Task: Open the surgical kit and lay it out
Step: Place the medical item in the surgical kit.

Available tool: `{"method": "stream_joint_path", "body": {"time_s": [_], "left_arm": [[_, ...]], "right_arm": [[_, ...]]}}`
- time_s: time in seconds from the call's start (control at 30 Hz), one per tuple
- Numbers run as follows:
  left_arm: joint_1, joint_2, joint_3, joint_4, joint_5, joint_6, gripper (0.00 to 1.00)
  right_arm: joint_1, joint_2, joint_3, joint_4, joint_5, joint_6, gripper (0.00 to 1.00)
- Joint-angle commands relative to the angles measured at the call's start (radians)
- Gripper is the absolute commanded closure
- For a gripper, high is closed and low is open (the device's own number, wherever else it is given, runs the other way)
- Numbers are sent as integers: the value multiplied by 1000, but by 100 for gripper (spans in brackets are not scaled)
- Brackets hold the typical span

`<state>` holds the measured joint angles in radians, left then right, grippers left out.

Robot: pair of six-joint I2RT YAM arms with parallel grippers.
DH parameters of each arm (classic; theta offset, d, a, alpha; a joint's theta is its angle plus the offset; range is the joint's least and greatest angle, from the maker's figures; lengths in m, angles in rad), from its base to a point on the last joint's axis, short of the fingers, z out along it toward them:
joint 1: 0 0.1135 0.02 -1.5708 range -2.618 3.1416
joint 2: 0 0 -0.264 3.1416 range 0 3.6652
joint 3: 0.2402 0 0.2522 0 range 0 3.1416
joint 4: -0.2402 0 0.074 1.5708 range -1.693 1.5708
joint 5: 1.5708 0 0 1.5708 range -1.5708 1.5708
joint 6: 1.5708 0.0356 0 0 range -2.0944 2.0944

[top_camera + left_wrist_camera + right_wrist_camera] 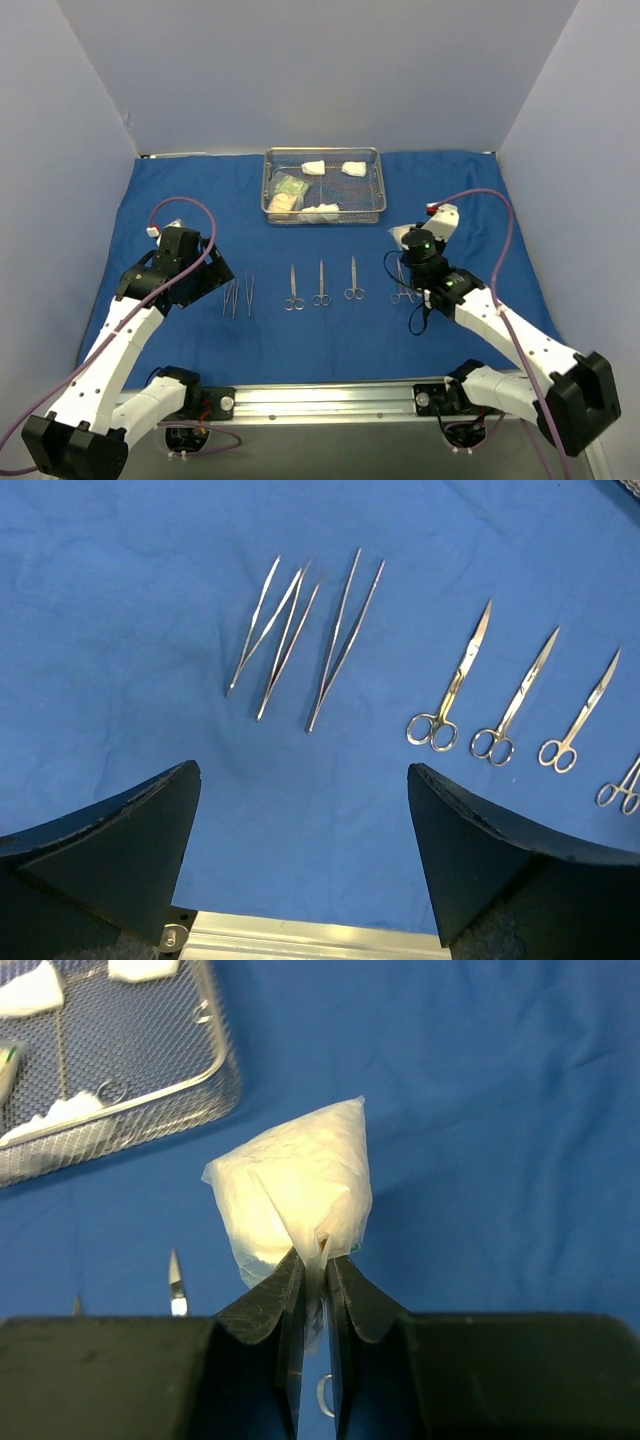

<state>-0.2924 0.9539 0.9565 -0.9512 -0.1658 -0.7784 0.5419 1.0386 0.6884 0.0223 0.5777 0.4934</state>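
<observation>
Two arms: the bases sit at the near table edge, and only the top view shows both.
Left gripper (208, 268): the jaws stand wide apart with nothing between them, above the blue cloth (180, 190) and near the tweezers (240, 296).
Left wrist view: the left gripper's (302, 810) own camera separates three tweezers (290, 640), which the top view blurs together.
Scissors (321, 284): three pairs lie in a row on the cloth, right of the tweezers, tips pointing away.
Fourth ringed tool (402, 285): it lies just beside the right arm. I cannot tell whether it is scissors or forceps.
Right gripper (412, 242): the jaws are clamped on a clear plastic bag with a pale pad (404, 235) in it, held above the cloth.
Right wrist view: the fingers (275, 1295) pinch the bag by its gathered end, and the filmy wrap shows only here.
Wire-mesh tray (324, 150): it sits farthest back on the cloth, holding three white pads (314, 167) and a yellowish packet (290, 190).
</observation>
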Motion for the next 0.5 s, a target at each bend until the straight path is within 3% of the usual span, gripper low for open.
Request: {"method": "stream_joint_path", "body": {"time_s": [0.0, 0.27, 0.47], "left_arm": [[15, 3, 4, 48, 44, 19, 6], [29, 0, -5, 40, 64, 13, 6], [33, 2, -12, 46, 92, 13, 6]], "right_arm": [[39, 73, -18, 180, 31, 89, 91], [47, 279, -46, 355, 69, 250, 91], [56, 328, -99, 485, 87, 321, 91]]}}
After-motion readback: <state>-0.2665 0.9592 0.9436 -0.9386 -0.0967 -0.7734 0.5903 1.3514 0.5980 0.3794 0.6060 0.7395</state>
